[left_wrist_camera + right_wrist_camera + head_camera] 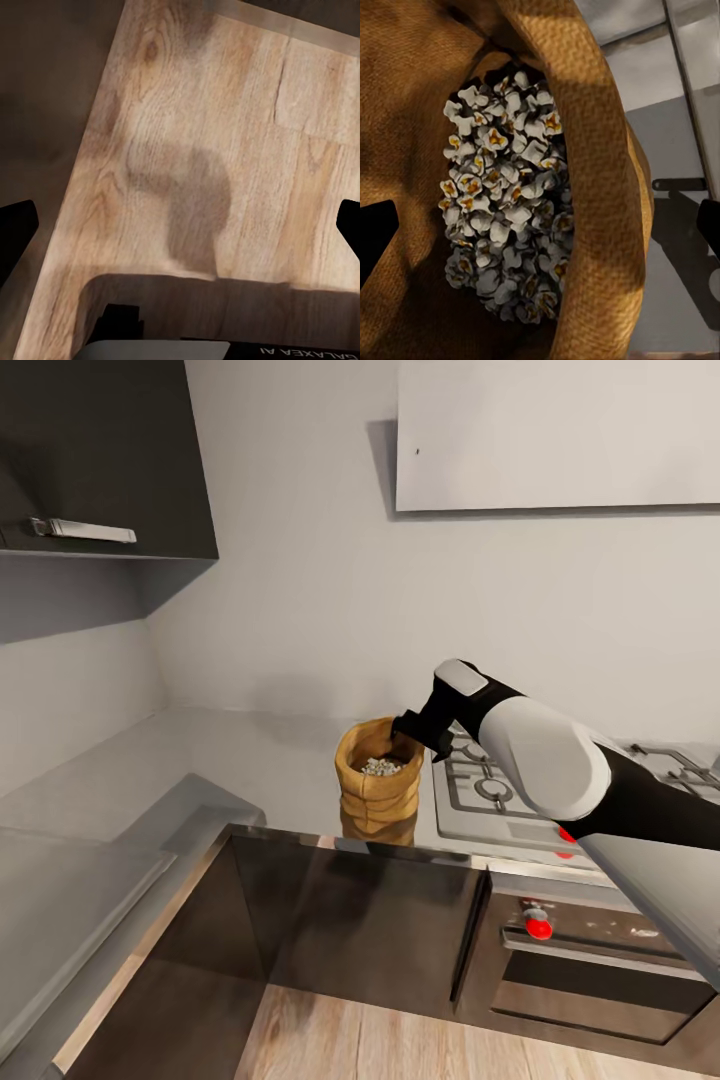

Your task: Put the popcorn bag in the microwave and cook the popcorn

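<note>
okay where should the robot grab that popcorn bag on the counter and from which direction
Grip the rolled rim of the popcorn bag, coming from above on the hob side, where the right end effector is. The bag stands upright and open with popcorn inside, so a rim pinch likely keeps it level; squeezing its soft crumpled body risks tipping it.

— What colours are showing on the popcorn bag [378,790]?
— It is showing mustard-tan, with a coarse woven look; the popcorn [506,199] inside is looking pale cream with orange-yellow centres.
— And around it?
— The countertop [240,765] is gleaming grey, the cabinet fronts [350,920] are showing dark brown, and the floor [217,135] is showing pale wood grain.
</note>
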